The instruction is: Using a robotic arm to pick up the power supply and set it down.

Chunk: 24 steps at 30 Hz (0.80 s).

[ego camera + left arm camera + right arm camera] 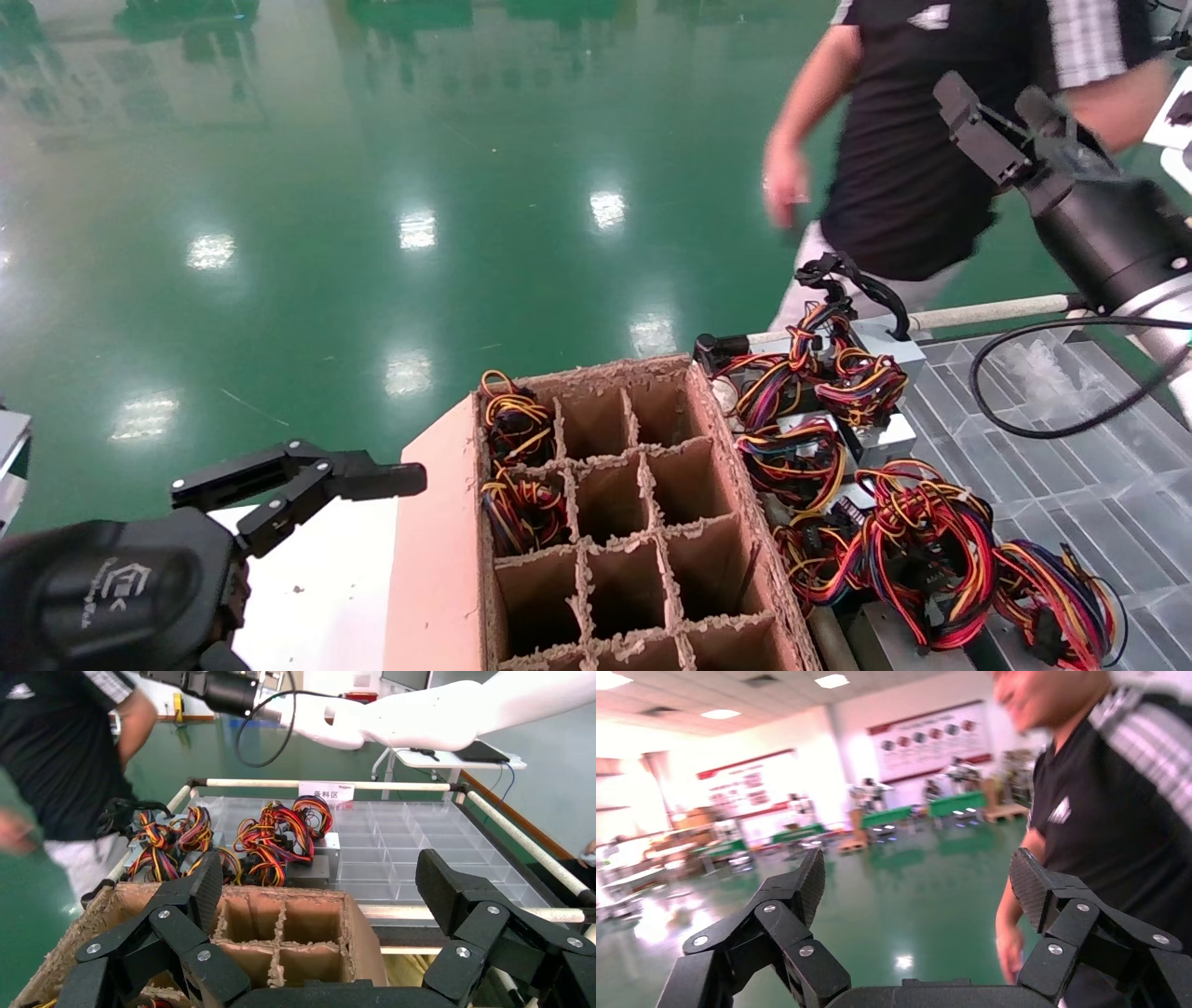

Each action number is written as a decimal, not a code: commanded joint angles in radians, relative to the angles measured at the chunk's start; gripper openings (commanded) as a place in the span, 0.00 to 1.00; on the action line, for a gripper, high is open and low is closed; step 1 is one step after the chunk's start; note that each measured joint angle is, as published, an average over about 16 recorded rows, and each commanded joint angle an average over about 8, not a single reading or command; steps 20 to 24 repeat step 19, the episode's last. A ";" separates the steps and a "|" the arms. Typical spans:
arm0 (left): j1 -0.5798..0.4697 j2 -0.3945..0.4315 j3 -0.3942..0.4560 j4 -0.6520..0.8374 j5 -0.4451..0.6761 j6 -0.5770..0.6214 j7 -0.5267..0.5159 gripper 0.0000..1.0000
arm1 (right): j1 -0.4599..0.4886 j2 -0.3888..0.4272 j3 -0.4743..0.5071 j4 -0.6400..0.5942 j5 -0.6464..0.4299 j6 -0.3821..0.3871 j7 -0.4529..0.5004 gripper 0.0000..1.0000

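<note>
We take the power supply (889, 343) to be the plain grey box with the all-black cable loop on top. It sits just past the far right corner of the cardboard divider box (643, 503), at the far end of the row of wired units (922, 550) with red-yellow bundles along the box's right side. In the left wrist view only its black cables (121, 813) show clearly.

The right gripper (1010, 126) is high above and right of the divider box. It points out toward a person (894, 140) standing just behind the supply. Its fingers (800, 881) are spread wide with nothing in them, and the white robotic arm (436, 713) is far from the grab.

The left gripper (298, 480) is parked left of the divider box, fingers also wide and empty.

Our judgement is that this is the approach step. We would:
- swing the wrist down over the grey case;
- straddle the box body, not the cable loop;
- keep clear of the neighbouring coloured bundles;
- wait for the person's hand to clear.
</note>
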 commanded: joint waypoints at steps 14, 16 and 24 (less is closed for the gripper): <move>0.000 0.000 0.000 0.000 0.000 0.000 0.000 1.00 | -0.121 0.144 -0.054 0.322 -0.070 -0.239 0.200 1.00; 0.000 0.000 0.000 0.000 0.000 0.000 0.000 1.00 | -0.137 0.163 -0.061 0.365 -0.079 -0.270 0.226 1.00; 0.000 0.000 0.000 0.000 0.000 0.000 0.000 1.00 | -0.149 0.177 -0.067 0.396 -0.086 -0.293 0.246 1.00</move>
